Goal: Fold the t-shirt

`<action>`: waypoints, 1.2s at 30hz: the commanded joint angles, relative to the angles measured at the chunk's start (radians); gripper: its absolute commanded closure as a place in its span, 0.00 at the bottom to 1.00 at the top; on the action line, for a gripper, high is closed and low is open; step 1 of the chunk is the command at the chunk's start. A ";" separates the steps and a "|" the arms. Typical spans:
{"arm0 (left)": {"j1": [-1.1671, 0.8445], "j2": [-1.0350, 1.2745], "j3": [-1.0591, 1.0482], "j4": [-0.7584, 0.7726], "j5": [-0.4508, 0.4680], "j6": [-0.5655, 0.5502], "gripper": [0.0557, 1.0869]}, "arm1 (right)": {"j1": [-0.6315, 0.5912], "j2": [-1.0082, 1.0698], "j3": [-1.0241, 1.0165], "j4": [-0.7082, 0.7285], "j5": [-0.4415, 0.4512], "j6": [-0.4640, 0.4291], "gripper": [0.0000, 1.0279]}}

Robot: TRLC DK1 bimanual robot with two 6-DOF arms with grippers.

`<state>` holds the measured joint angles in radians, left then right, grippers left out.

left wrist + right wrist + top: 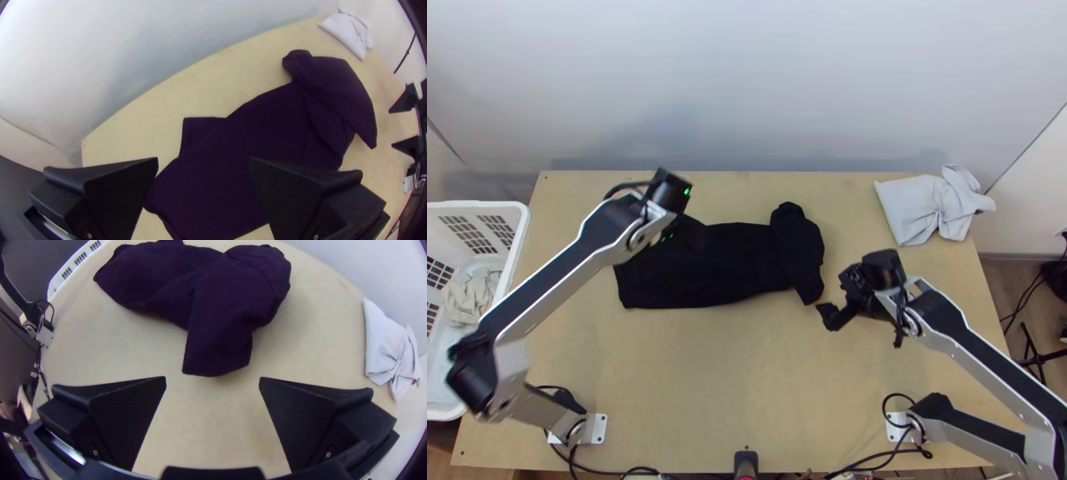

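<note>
The black t-shirt (723,264) lies across the middle of the table, its right end folded over or bunched. My left gripper (667,232) is above its left end; in the left wrist view the left gripper (203,162) stands open over the dark t-shirt (267,133). To the right of the t-shirt, apart from it, is my right gripper (835,308). Wide open in the right wrist view, the right gripper (212,382) has bare table between its fingers, close to a hanging-out corner of the t-shirt (222,320).
A crumpled light grey cloth (931,208) lies at the table's back right corner. At the left edge stands a white basket (519,232) with a pale cloth (471,296) inside. Bare wood (723,376) stretches between the t-shirt and the near edge.
</note>
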<state>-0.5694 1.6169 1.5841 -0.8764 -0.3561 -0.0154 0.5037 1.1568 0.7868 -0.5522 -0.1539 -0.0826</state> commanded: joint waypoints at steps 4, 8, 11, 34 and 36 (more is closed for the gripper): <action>0.029 -0.176 -0.202 0.040 -0.035 -0.015 0.04 | -0.159 0.132 0.200 0.020 -0.042 0.293 0.05; 0.069 -0.178 -0.230 0.062 -0.035 -0.008 0.04 | -0.229 0.152 0.256 -0.018 -0.041 0.392 0.06; 0.080 -0.180 -0.269 0.099 -0.035 -0.003 0.04 | -0.217 0.150 0.243 -0.041 -0.044 0.402 0.06; 0.062 -0.169 -0.277 0.136 -0.061 0.031 0.04 | -0.340 0.439 0.069 0.012 -0.397 0.064 0.06; 0.055 -0.169 -0.276 0.134 -0.067 0.028 0.04 | -0.347 0.449 0.071 0.046 -0.404 0.063 0.06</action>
<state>-0.4992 1.4487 1.3003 -0.7380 -0.4046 0.0185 0.2077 1.5249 0.8623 -0.5568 -0.5148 0.0467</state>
